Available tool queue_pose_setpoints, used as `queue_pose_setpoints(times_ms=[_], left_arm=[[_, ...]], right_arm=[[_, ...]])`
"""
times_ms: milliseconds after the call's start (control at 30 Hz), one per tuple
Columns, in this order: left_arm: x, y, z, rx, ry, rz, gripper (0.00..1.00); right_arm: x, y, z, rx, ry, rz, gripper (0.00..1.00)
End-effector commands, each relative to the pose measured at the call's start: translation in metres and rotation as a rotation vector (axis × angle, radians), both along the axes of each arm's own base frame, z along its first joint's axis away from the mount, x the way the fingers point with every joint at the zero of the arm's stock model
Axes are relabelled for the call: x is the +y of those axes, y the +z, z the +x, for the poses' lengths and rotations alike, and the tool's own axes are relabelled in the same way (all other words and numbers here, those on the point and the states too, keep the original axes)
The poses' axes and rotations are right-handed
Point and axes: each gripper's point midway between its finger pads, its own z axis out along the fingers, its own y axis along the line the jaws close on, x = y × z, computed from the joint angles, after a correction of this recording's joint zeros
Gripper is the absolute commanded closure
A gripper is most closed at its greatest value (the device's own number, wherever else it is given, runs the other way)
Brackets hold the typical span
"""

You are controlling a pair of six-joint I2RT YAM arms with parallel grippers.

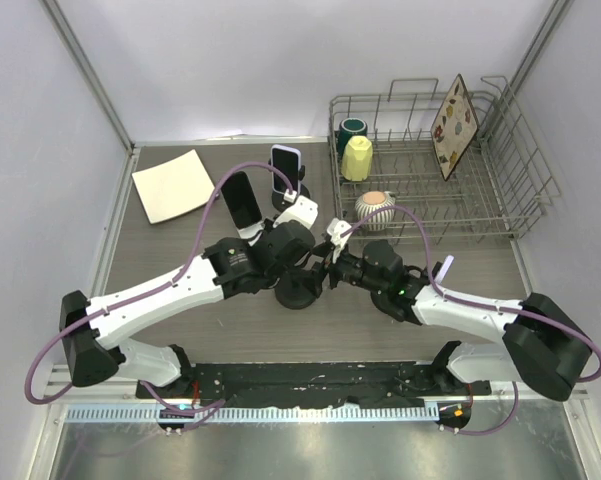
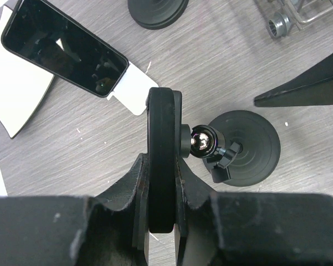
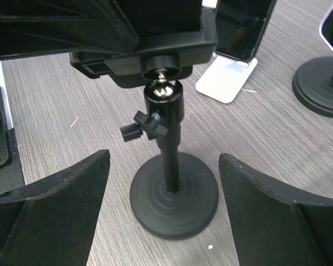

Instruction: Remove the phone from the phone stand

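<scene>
The black phone stand has a round base [image 3: 174, 197], a thin pole [image 3: 169, 160] and a ball joint [image 2: 202, 141] under its cradle [image 3: 155, 52]. A dark phone [image 2: 162, 160] shows edge-on at the cradle. My left gripper [image 2: 162, 221] is shut on the phone's two faces from above; in the top view it [image 1: 298, 262] sits over the stand's base [image 1: 298, 295]. My right gripper [image 3: 165, 156] is open, with its fingertips still short of the pole and touching nothing. Where phone and cradle meet is hidden.
A second phone leans on a white stand [image 1: 242, 200] and also shows in the left wrist view [image 2: 63, 52]. A third phone stands on another black stand [image 1: 287, 165]. A wire dish rack [image 1: 520, 190] with cups is at the back right, and a beige board [image 1: 173, 185] at the back left.
</scene>
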Motion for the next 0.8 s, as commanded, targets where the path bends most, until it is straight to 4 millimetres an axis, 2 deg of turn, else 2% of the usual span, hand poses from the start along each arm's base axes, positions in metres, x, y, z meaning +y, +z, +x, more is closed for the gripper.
queue_pose_setpoints(times_ms=[0,67,500,533,767], left_arm=[[-0.001,0.036,-0.003,-0.060,0.008,-0.157,1.00],[-0.002,0.037,-0.004,-0.062,-0.001,-0.175,1.00],[0.010,0.040,-0.010,-0.078,-0.004,-0.204,1.00],[0.010,0.040,-0.010,-0.080,-0.004,-0.204,1.00],[0.023,0.051,-0.009,-0.119,0.007,-0.171,1.00]], right_arm=[[0.014,0.023,0.009,-0.120,-0.035,0.075,0.15],[0.020,0.022,0.008,-0.126,-0.040,0.083,0.15],[0.046,-0.024,0.002,-0.080,-0.005,0.005,0.20],[0.047,-0.032,0.004,-0.071,-0.015,-0.010,0.21],[0.065,-0.040,0.016,-0.099,-0.034,0.043,0.32]])
